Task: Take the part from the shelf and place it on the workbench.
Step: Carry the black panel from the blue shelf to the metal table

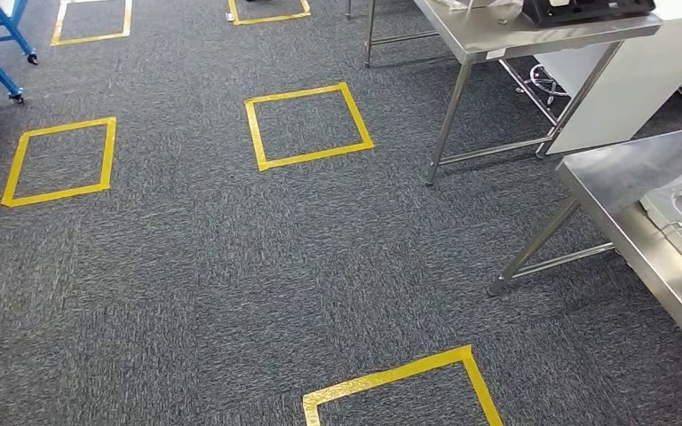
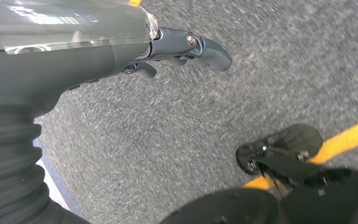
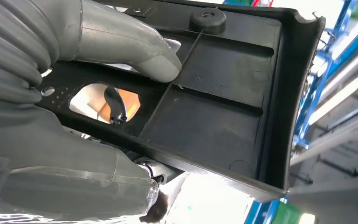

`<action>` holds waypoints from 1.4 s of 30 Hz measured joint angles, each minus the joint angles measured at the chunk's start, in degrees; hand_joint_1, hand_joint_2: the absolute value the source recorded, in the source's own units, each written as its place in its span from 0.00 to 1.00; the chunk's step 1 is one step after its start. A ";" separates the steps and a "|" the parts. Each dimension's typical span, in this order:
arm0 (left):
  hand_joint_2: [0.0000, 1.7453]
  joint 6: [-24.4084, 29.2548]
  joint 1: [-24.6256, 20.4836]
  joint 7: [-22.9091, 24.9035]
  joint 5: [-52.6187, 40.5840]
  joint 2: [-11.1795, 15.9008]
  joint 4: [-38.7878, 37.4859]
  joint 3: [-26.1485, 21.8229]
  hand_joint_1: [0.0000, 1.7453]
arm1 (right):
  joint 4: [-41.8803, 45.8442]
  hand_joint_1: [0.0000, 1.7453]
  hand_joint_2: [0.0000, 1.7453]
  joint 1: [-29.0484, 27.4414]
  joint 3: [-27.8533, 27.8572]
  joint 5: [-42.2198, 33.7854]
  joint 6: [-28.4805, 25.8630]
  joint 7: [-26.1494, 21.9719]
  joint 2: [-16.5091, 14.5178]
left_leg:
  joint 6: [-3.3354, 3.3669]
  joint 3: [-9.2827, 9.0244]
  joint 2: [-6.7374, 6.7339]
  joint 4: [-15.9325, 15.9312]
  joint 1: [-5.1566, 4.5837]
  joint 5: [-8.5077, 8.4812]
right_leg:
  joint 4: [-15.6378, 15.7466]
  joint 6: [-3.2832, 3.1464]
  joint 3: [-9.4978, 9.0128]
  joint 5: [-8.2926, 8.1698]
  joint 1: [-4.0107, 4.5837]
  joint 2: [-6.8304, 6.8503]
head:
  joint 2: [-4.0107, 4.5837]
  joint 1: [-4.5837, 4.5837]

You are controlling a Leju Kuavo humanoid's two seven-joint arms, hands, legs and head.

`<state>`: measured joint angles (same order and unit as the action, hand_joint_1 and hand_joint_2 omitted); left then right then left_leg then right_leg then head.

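The part (image 3: pixel 223 102) is a flat black plastic panel with raised ribs, an upturned rim, a round boss near one edge and an oval cutout. The right hand (image 3: pixel 74 107) grips it, thumb pressed on its ribbed face. The workbench (image 1: pixel 639 222) is steel, at the right in the head view.

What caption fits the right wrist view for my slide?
Right hand grips a black ribbed plastic part, thumb pressed on its inner face.

Left hand (image 2: pixel 186 49): dark blue-grey fingers with rounded tips, a round silver pivot screw, a glossy clear sleeve and a black ribbed wrist cover. Right hand (image 3: pixel 116 46): thick matte grey thumb, grey ribbed cover.
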<state>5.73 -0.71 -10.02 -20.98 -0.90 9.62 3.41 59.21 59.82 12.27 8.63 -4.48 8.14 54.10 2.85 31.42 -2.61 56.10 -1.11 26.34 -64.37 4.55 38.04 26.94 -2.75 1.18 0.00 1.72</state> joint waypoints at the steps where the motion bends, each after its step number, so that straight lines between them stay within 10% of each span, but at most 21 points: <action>1: 1.00 -0.31 -0.03 0.08 0.00 0.07 0.00 0.00 0.00 | -0.04 1.00 1.00 0.85 -0.39 0.46 0.02 0.15 -0.21 | -0.37 0.04 -0.48 0.44 -0.04 0.40 | 3.35 -0.04 -1.82 -1.12 0.07 0.66 | 0.00 0.02; 7: 1.00 -1.19 -0.51 0.24 0.02 0.26 0.02 -0.02 0.00 | -0.35 1.00 1.00 3.82 -2.61 1.77 -0.12 0.78 -1.03 | -2.00 0.53 -0.78 3.13 0.06 2.80 | 6.17 -2.53 -3.14 -1.72 0.42 -0.78 | 0.00 -0.18; 12: 1.00 -1.32 -0.40 0.31 0.02 0.26 0.02 -0.02 0.00 | -0.49 1.00 1.00 4.82 -3.61 1.80 -0.15 0.76 -1.79 | -1.94 8.47 2.11 19.42 0.46 9.26 | 6.09 -3.52 -3.16 -1.67 1.17 -2.90 | 0.00 -0.26; 16: 1.00 -1.50 -0.09 -0.24 -0.09 0.32 0.02 -0.02 0.00 | -0.85 1.00 1.00 5.67 -4.13 1.92 0.00 0.77 -2.11 | -0.68 3.94 4.92 7.54 0.29 1.80 | 5.87 -3.51 -3.07 -1.61 1.38 -5.21 | 0.00 -0.24; 20: 1.00 -1.41 -0.09 -1.32 -0.20 0.37 0.02 -0.02 0.00 | -1.21 1.00 1.00 6.68 -5.05 2.68 0.39 1.28 -2.34 | -0.20 1.60 6.11 2.07 -0.17 0.02 | 6.15 -2.17 -2.54 -2.08 0.65 -7.42 | 0.00 -0.25; 23: 1.00 -1.44 -0.24 -2.11 -0.14 0.30 0.02 -0.03 0.00 | -1.36 1.00 1.00 8.26 -5.72 3.37 0.47 2.03 -2.32 | 0.54 0.81 4.21 -0.15 -0.25 -1.22 | 3.93 -1.53 -1.23 -0.43 0.59 -4.99 | 0.00 -0.03; 26: 1.00 -1.60 -0.07 -2.28 -0.17 0.20 0.02 -0.04 0.00 | -1.63 1.00 1.00 10.17 -6.75 4.17 0.59 2.72 -2.71 | 0.84 0.62 2.35 -0.86 -0.28 -1.51 | -5.79 -1.04 3.17 4.37 0.86 -2.05 | 0.00 0.16; 28: 1.00 -1.66 -0.11 -2.15 -0.36 0.03 0.02 -0.04 0.00 | -2.09 1.00 1.00 11.15 -7.46 4.76 0.68 3.10 -3.10 | 0.72 0.62 1.13 -0.64 -0.20 -1.25 | -7.91 -0.58 4.07 4.17 0.63 -1.65 | 0.00 0.17; 31: 1.00 -1.73 -0.24 -1.65 -0.62 -0.09 0.02 -0.05 0.00 | -2.83 1.00 1.00 13.63 -8.58 5.91 0.70 3.24 -3.74 | 0.04 0.63 -0.45 0.36 -0.12 -0.37 | 1.54 0.03 -1.12 -0.63 0.47 0.75 | 0.00 0.20; 33: 1.00 -1.78 -0.32 -1.19 -0.63 0.02 0.02 -0.06 0.00 | -3.33 1.00 1.00 15.17 -9.53 6.71 0.60 3.34 -4.42 | -0.60 0.53 -1.39 1.11 -0.34 0.33 | 5.84 -0.68 -3.37 -1.77 0.81 2.17 | 0.00 0.07; 36: 1.00 -1.79 -0.56 -0.53 -0.70 0.04 0.02 -0.07 0.00 | -4.03 1.00 1.00 16.25 -10.80 7.59 0.28 3.66 -5.34 | -1.37 0.32 -2.69 1.50 -0.42 1.00 | 6.15 -2.28 -3.24 -1.72 0.95 0.88 | 0.00 -0.18; 38: 1.00 -1.78 -0.63 -0.22 -0.77 0.05 0.02 -0.07 0.00 | -4.38 1.00 1.00 16.92 -11.38 7.85 0.10 3.67 -5.83 | -1.96 1.38 -1.13 4.10 -0.11 2.89 | 6.25 -3.01 -3.18 -1.93 0.78 -0.09 | 0.00 -0.30; 42: 1.00 -2.01 -0.78 -0.13 -0.79 0.08 0.02 -0.13 0.00 | -5.09 1.00 1.00 17.35 -12.28 8.00 -0.09 3.56 -7.20 | -2.27 7.75 2.11 18.25 0.17 8.87 | 6.15 -3.74 -3.11 -1.97 1.21 -2.29 | 0.00 -0.38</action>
<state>3.73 -1.48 -10.15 -21.77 -0.82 9.64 3.28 54.12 77.18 -0.01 16.63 -4.57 11.69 46.90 0.58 39.17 -0.50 74.34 -0.94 35.21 -58.23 0.81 34.93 24.97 -1.54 -1.11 0.00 1.34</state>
